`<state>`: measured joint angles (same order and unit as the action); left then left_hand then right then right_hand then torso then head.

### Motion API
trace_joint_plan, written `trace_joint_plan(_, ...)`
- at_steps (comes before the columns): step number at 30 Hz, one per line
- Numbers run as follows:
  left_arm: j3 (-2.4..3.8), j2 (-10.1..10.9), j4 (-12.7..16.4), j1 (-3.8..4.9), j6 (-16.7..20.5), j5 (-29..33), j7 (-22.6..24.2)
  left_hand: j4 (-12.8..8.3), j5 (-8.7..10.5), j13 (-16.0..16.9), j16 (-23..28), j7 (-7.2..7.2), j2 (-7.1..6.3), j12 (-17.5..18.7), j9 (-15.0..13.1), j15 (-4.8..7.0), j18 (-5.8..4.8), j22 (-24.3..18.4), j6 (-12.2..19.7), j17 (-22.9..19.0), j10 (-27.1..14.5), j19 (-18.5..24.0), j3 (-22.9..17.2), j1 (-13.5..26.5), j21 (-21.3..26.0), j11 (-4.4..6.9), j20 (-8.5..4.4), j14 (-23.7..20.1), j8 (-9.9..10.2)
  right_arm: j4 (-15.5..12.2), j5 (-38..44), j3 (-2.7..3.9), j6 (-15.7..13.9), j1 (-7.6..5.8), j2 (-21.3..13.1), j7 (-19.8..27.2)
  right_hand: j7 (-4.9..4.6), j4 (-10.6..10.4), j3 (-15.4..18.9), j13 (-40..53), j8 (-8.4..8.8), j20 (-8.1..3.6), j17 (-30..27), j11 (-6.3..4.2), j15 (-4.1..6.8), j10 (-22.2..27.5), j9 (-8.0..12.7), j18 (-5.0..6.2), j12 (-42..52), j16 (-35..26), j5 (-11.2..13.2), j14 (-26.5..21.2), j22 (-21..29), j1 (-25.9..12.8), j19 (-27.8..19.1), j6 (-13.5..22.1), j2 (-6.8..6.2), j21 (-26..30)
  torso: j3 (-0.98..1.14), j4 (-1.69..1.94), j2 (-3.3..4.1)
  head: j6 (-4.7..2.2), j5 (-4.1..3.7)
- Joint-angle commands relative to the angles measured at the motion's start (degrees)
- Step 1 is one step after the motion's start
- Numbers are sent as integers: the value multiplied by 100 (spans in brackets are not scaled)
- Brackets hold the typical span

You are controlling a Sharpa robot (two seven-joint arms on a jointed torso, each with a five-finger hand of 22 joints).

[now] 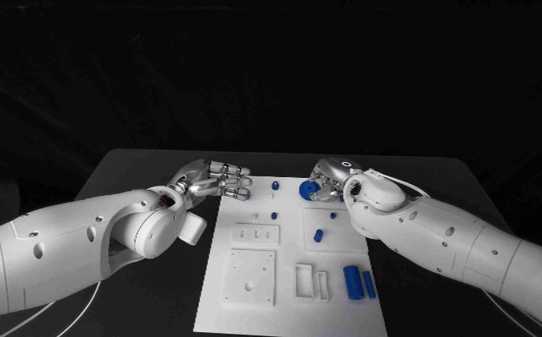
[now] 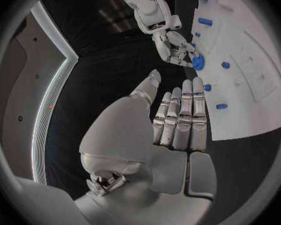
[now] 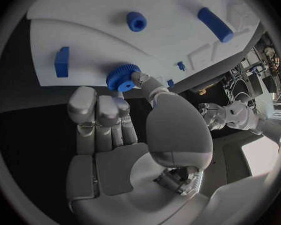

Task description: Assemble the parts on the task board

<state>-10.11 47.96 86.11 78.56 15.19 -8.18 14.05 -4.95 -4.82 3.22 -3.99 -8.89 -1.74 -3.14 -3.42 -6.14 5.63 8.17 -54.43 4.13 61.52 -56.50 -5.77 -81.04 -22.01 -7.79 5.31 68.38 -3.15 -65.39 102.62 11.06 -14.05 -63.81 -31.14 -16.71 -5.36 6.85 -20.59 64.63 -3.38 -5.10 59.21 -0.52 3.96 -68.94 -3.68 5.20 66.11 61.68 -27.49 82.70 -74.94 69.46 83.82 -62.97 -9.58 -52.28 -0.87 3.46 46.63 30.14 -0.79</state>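
The white task board (image 1: 243, 309) lies in the middle of the black table. At its far edge my right hand (image 1: 335, 179) pinches a blue gear (image 1: 308, 190) between thumb and fingertips; the right wrist view shows the gear (image 3: 123, 77) just at the board's (image 3: 97, 35) rim. My left hand (image 1: 214, 180) hovers at the board's far left corner, fingers stretched out side by side (image 2: 181, 117), thumb apart, holding nothing. From the left wrist view the right hand (image 2: 170, 44) and the gear (image 2: 198, 61) appear beside the board (image 2: 256, 110).
Small blue pegs (image 1: 275, 185) (image 1: 275, 215) and short pins (image 1: 319, 235) (image 1: 334, 214) sit on the board's far half. Two long blue cylinders (image 1: 359, 282) lie at its near right. White raised plates (image 1: 251, 276) occupy the near left. Black table surrounds the board.
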Motion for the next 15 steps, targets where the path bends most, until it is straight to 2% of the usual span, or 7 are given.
trace_joint_plan(1,4,0,12,7,-49,-29,40,-26,-17,9,15,-17,13,-27,-4,-22,14,-5,43,10,-20,31,14,18,-35,-19,10,-29,-29,-203,87,1,-149,-1,-42,-136,-2,-39,7,8,-15,-38,-6,11,42,-40,8,-66,5,0,48,18,-660,-14,206,-46,-7,-36,3,-8,1,-3,4)
trace_joint_plan(9,4,-16,-24,7,-51,-30,48,-26,-17,9,15,-17,13,-27,-4,-22,14,-5,43,10,-20,31,14,18,-35,-19,10,-29,-29,-611,156,1,-340,35,-61,-219,3,-148,77,17,-15,-37,-9,9,44,-54,8,-59,-3,9,110,19,-663,40,213,-46,-23,-50,5,5,8,-2,2)
trace_joint_plan(15,4,-20,-45,6,-46,-30,48,-23,-23,8,14,-18,12,-26,-4,-23,15,-16,52,10,-20,28,11,18,-41,-20,9,-27,-29,-737,204,2,-456,63,-4,-257,3,-165,67,18,-16,-38,-21,10,45,-55,8,-56,-6,-2,159,15,-660,50,211,-48,-28,-39,2,5,6,-13,6)
